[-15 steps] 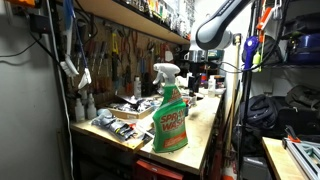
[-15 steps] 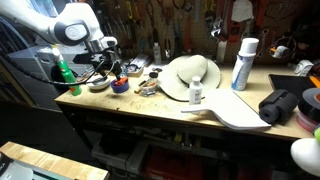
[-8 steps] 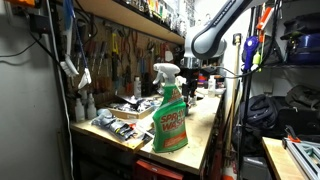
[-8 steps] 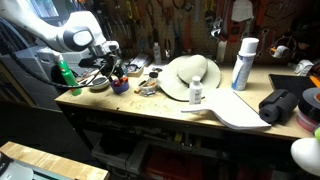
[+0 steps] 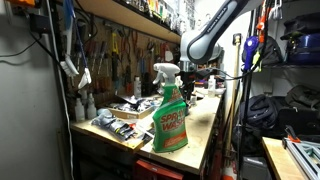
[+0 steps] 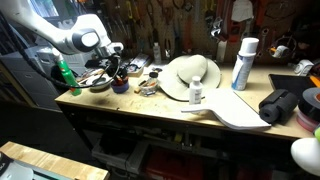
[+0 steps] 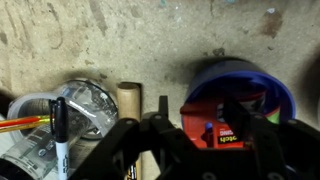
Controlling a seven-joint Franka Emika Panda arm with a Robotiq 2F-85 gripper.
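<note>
The workbench (image 6: 150, 104) is crowded at its left end, so a sloppy descent could push clutter over the edge. The gripper (image 7: 175, 125) hangs at the bottom of the wrist view above the blue bowl (image 7: 240, 85), centre right; I cannot tell whether it is spread or clenched. Landing off-centre could tip the bowl by its rim, or knock the jar (image 7: 85, 105) at lower left and its marker (image 7: 58, 135).

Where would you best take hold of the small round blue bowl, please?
Probably pinch the small round blue bowl by one wall of its rim, coming from straight above: it stands upright and open, and the red item fills its middle.
</note>
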